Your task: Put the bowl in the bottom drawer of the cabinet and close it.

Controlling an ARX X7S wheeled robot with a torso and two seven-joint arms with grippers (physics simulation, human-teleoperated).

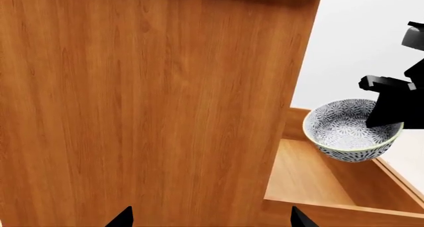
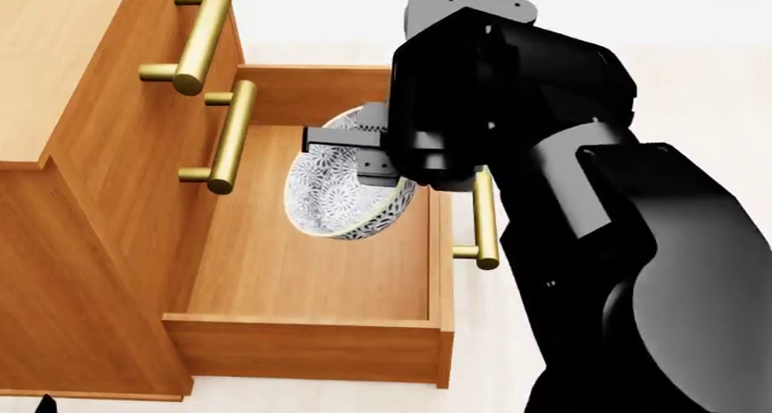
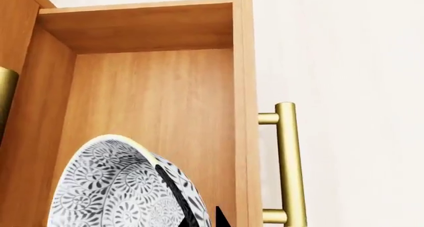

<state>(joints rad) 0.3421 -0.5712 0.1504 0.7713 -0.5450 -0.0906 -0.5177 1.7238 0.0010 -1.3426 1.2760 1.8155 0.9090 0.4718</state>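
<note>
The cabinet [image 2: 72,205] stands at the left of the head view, and its bottom drawer [image 2: 302,341] is pulled wide open. My right gripper [image 2: 362,155] is shut on the rim of the speckled white bowl [image 2: 332,201] and holds it tilted in the air above the open drawer. In the right wrist view one finger lies inside the bowl [image 3: 112,187] and the other outside its wall, with the right gripper [image 3: 202,219] at the rim. The left gripper [image 1: 210,222] is open and holds nothing; it faces the cabinet's side panel [image 1: 146,103], from where the bowl [image 1: 344,130] shows over the drawer [image 1: 311,182].
The bottom drawer's brass handle [image 2: 485,219] juts out right beside my right arm. Two upper drawers are shut, and their brass handles [image 2: 199,38] [image 2: 230,137] overhang the open drawer's back. Pale floor lies to the right of the drawer.
</note>
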